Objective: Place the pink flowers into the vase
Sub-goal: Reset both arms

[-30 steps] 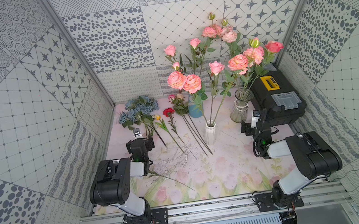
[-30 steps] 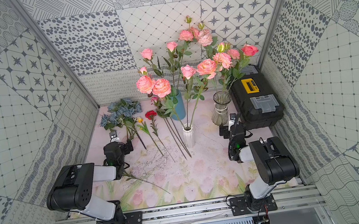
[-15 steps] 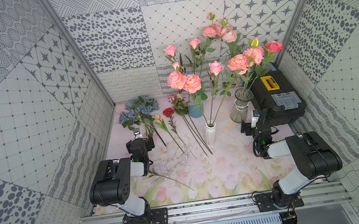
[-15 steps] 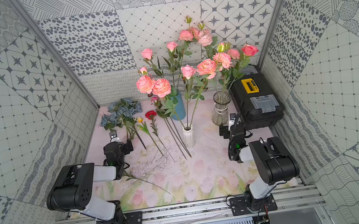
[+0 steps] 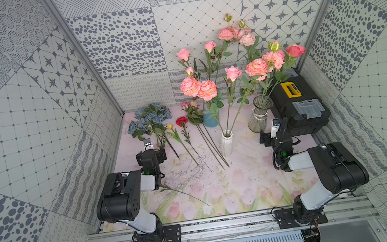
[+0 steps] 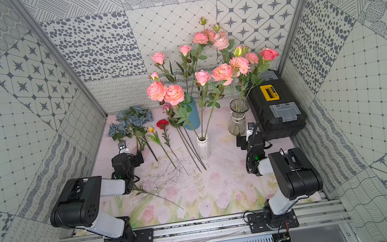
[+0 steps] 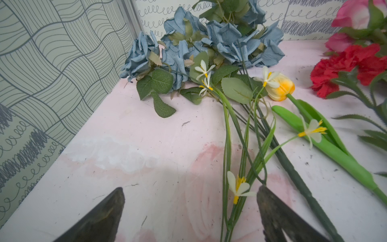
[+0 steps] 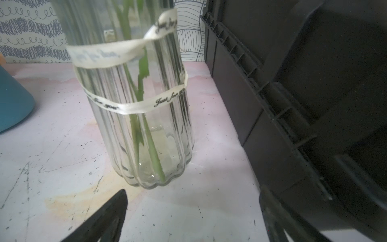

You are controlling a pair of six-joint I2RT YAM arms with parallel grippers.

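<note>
The pink flowers point(image 5: 198, 88) stand in the white vase point(image 5: 226, 144), the blue vase point(image 5: 208, 123) and the glass vase point(image 5: 260, 117); a few lie on the table point(image 5: 235, 185) by the red flower point(image 5: 181, 120); the left gripper point(image 7: 190, 192) is wide apart near the blue flowers point(image 7: 188, 42), holding nothing; the right gripper point(image 8: 192, 194) is wide apart too, empty, facing the glass vase.

Left claw point(image 7: 190, 188) and right claw point(image 8: 192, 189) both gape wide, hovering low.
</note>
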